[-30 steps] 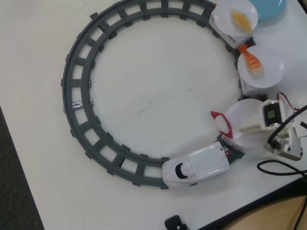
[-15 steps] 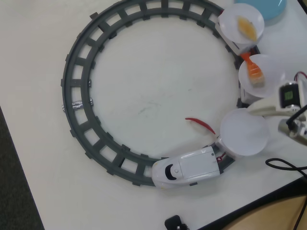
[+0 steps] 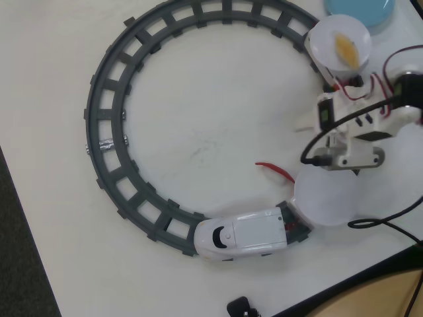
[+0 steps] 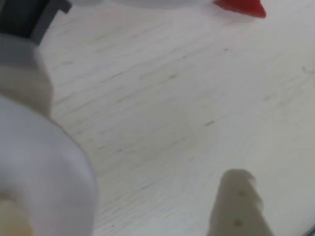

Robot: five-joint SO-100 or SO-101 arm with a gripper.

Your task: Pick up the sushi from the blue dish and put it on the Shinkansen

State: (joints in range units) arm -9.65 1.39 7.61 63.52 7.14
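The sushi, if the red sliver is it, lies flat on the tabletop and not on the blue dish. I cannot make out its white base. In the overhead view it sits below and a little left of the end effector, near but clear of it. Its long axis slants toward the white plate coupled behind the Shinkansen, and its far tip is just beside that plate's rim.

In the wrist view the same red piece shows at the top edge, ahead of the one visible finger. Only that finger is in frame, so I cannot tell how wide the end effector stands; nothing is visibly held.

A second white plate, carrying a yellow-orange piece, stands on the opposite side of the end effector. The blue dish lies beyond it, and the part of it in view is bare.

The tabletop is pale, wood-grained and flat, and it is open inside the grey track. Reaching the piece likely means a short advance. The plate rim beside it leaves little room on that side.
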